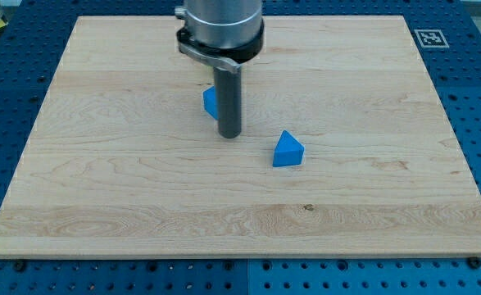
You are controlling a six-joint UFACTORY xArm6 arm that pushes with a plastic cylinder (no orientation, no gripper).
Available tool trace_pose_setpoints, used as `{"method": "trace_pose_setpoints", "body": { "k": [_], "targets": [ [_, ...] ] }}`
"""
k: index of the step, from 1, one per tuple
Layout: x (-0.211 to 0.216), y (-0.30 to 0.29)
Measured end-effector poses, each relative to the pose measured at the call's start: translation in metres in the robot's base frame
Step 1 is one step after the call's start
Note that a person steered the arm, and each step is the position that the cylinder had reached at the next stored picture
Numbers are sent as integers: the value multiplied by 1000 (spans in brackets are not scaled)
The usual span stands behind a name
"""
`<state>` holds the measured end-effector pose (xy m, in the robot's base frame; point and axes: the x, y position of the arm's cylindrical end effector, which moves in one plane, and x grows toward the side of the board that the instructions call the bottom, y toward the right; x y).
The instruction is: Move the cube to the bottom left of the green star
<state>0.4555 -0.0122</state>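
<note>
My tip [229, 135] rests on the wooden board [101, 180], a little above the middle of the view. A blue block [210, 102] sits right behind the rod on its left side, mostly hidden, so its shape is unclear; it may be the cube. It looks to be touching or nearly touching the rod. A blue triangular block [288, 150] lies to the lower right of my tip, a short gap away. No green star shows anywhere in the view.
The arm's grey wrist [220, 29] hangs over the top middle of the board and hides what lies behind it. A blue perforated table [478, 98] surrounds the board. A black-and-white marker [429, 38] sits at the board's top right corner.
</note>
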Motion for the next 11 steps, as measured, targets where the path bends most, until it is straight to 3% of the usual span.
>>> {"method": "trace_pose_setpoints", "body": {
  "k": [3,4,7,9,11],
  "targets": [
    [-14,0],
    [-43,-12],
    [-46,-66],
    [-95,-93],
    [-33,-65]
  ]
}}
